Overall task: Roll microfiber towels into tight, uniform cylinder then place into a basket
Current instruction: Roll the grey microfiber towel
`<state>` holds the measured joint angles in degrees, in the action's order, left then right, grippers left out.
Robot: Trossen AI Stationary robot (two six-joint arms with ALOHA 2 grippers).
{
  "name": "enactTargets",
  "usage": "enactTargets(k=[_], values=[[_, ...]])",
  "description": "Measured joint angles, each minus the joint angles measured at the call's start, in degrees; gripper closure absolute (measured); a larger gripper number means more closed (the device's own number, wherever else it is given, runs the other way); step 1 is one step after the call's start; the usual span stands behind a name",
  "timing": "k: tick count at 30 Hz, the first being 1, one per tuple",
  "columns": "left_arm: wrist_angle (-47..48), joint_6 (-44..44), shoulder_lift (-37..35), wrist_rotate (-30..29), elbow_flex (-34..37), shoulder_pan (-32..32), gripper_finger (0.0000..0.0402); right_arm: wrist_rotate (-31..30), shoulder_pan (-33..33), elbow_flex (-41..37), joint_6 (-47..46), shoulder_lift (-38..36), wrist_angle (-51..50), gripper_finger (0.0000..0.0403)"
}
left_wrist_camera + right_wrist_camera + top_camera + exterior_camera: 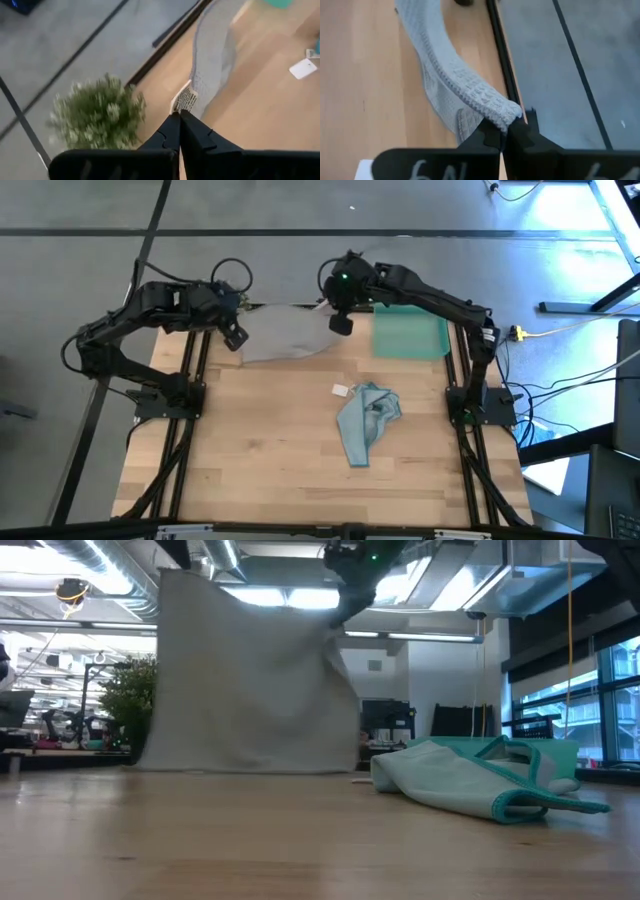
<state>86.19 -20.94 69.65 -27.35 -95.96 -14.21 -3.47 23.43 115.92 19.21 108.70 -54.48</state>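
Towel, pale grey [285, 335]: hangs as a sheet at the surface's [260, 450] far edge, beside the basket [410, 335]; left tool [179, 125] pinches 1 tagged corner, right tool [505, 131] pinches the other. Towel, light blue [365, 420]: crumpled on the surface, nearer than the basket. Potted plant [97, 112]: beyond the grey towel from the basket.

— Around the wooden table [270, 450]?
— Grey floor [60, 270] crossed by dark seams; cables [570, 330] trailing off toward three o'clock.
— Beyond the far edge?
— Open hall: ceiling lights [290, 595] at twelve, tall windows [610, 710] at three, leafy plant [130, 705] at nine.
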Motion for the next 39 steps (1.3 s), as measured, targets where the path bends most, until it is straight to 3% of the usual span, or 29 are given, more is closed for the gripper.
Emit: enactTargets(k=[10, 19, 26, 29, 32, 39], values=[[3.86, -14.72, -2.69, 0.04, -0.23, 8.56, 0.0402, 14.71, 0.19, -0.02, 7.32, 4.58, 15.89, 0.0402], [3.81, -16.1, -2.17, -2.05, -5.22, 11.34, 0.0402, 15.58, 0.26, 0.02, 10.38, 6.22, 25.83, 0.0402], [3.83, -14.47, -2.1, 0.2, -5.81, 13.38, 0.0402, 15.63, 1.72, 3.13, 12.95, 5.84, 22.25, 0.0402], [3.85, -13.03, -1.1, 2.62, -4.96, 15.12, 0.0402, 18.97, 2.38, 3.23, 12.95, 5.76, 19.32, 0.0402], [3.82, -12.96, 1.07, 6.75, -2.89, 16.68, 0.0402, 23.57, 2.68, 3.23, 13.0, 5.78, 13.26, 0.0402], [3.2, -12.95, 8.34, 11.41, 0.87, 19.29, 0.0402, 24.61, 2.79, 1.77, 16.43, 5.89, -4.01, 0.0402]])
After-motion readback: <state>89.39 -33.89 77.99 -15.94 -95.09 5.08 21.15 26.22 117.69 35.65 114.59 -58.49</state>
